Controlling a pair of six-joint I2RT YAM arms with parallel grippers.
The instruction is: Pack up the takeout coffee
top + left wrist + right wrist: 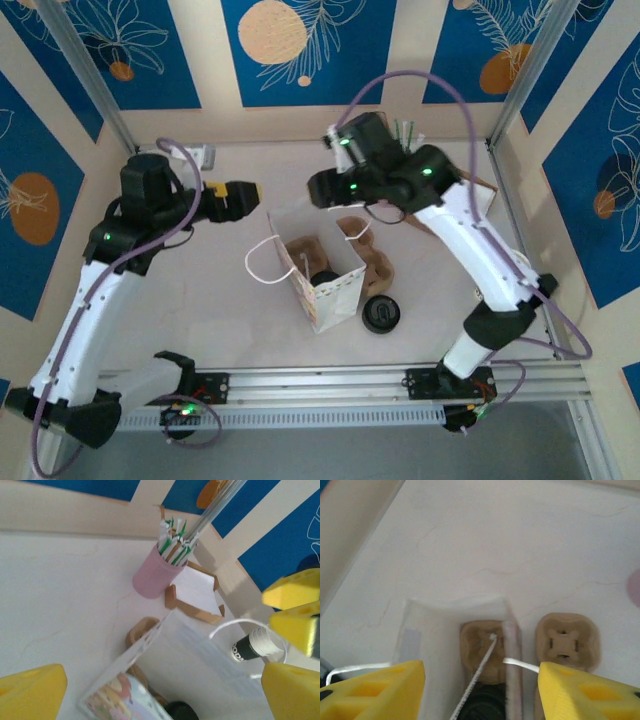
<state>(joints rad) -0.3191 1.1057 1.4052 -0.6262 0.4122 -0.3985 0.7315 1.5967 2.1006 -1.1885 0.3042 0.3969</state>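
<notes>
The takeout coffee [251, 645] is a cup with a dark lid. It sits inside the white paper bag [200, 660]. The bag [318, 272] stands open mid-table with a brown cup carrier [482, 652] and the coffee inside. Above the bag's mouth, my right gripper [480, 695] [322, 192] is open, with only handle strings between its fingers. My left gripper [162, 695] [248, 194] is open too, left of the bag, holding nothing.
A second brown carrier [368, 252] lies against the bag's right side. A flat black lid [381, 313] rests on the table in front of it. The pink cup of straws [155, 572] and a wooden napkin holder [195, 594] stand at the back right by the wall.
</notes>
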